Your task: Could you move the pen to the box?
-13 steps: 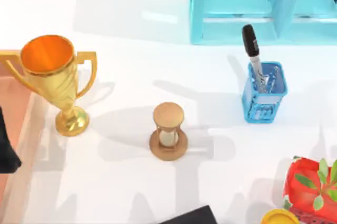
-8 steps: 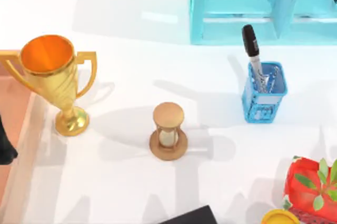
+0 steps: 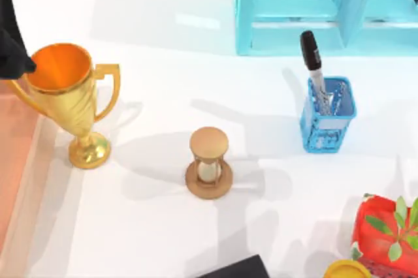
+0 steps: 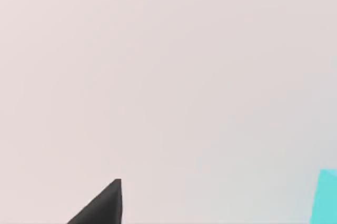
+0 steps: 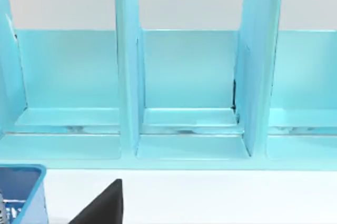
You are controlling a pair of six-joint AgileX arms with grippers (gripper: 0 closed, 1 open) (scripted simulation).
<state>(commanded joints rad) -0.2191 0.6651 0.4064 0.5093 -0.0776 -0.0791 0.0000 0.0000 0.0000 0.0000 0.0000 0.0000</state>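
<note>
The pen (image 3: 311,59), white-grey with a thick black cap, stands tilted in a small blue mesh cup (image 3: 326,116) at the right, in front of the turquoise shelf. The cup's corner (image 5: 18,195) appears in the right wrist view too. The box (image 3: 14,160), a salmon tray with a paler rim, lies along the table's left edge. My left gripper (image 3: 12,46) hovers at the far left, at the trophy's rim and beyond the tray's far end, far from the pen. A black part of my right gripper (image 5: 102,205) faces the shelf.
A gold trophy (image 3: 68,98) stands just right of the tray and a wooden hourglass (image 3: 209,162) in the middle. The turquoise shelf unit (image 3: 326,7) lines the back right. A red pot with a plant (image 3: 385,235), a yellow disc (image 3: 346,269) and a black slab (image 3: 235,268) sit at the front.
My left arm has moved from above the tray at the left edge toward the back, up beside the trophy's rim. The pen, cup and other objects have not moved.
</note>
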